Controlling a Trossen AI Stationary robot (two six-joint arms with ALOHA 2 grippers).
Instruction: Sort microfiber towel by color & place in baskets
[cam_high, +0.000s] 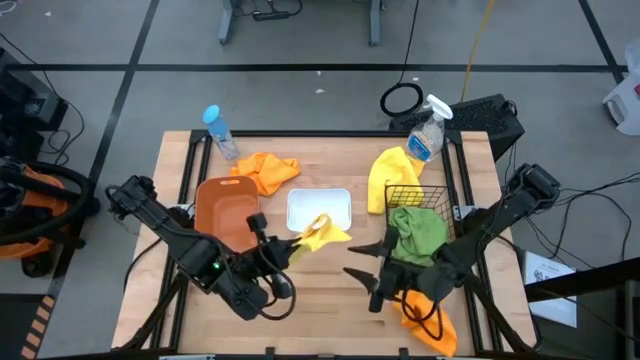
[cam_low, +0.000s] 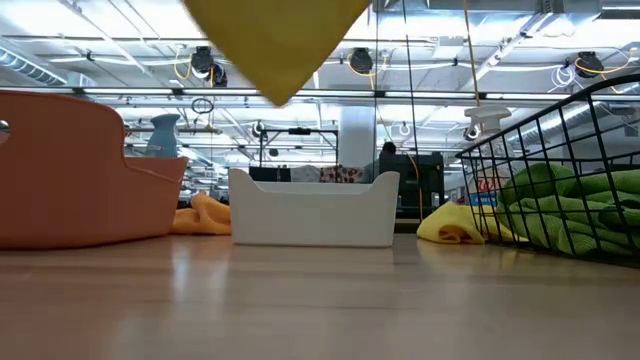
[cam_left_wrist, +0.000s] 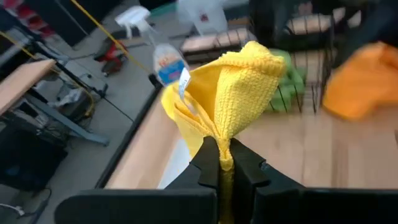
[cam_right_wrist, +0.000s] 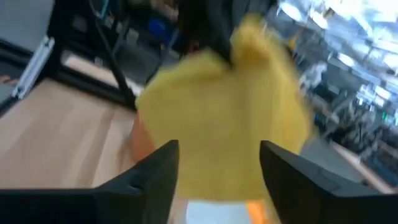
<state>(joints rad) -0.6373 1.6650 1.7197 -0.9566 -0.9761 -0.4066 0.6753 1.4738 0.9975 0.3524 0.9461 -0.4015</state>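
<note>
My left gripper (cam_high: 292, 246) is shut on a yellow towel (cam_high: 322, 232) and holds it above the table by the near edge of the white tub (cam_high: 318, 210). This towel shows at the low view's top (cam_low: 280, 40) and fills the right wrist view (cam_right_wrist: 230, 118). My right gripper (cam_high: 362, 266) is open and points left at it, a short way off. A green towel lies in the black wire basket (cam_high: 420, 195). A second yellow towel (cam_high: 388, 175) and an orange towel (cam_high: 268, 170) lie on the table. Another orange towel (cam_high: 430, 325) lies under the right arm. The orange-brown tub (cam_high: 222, 205) stands at the left. My left gripper pinches the yellow towel between its two fingers (cam_left_wrist: 208, 163) at a bunched fold (cam_left_wrist: 224, 146), several layers gathered together. The fingers come roughly level from the table's near left. The towel is lifted clear of the table and spreads out beyond the fingertips.
A clear spray bottle (cam_high: 428, 135) stands at the far right behind the wire basket. A blue-capped bottle (cam_high: 220, 130) stands at the far left. Bare wood lies along the near edge between the two arms (cam_high: 330, 300).
</note>
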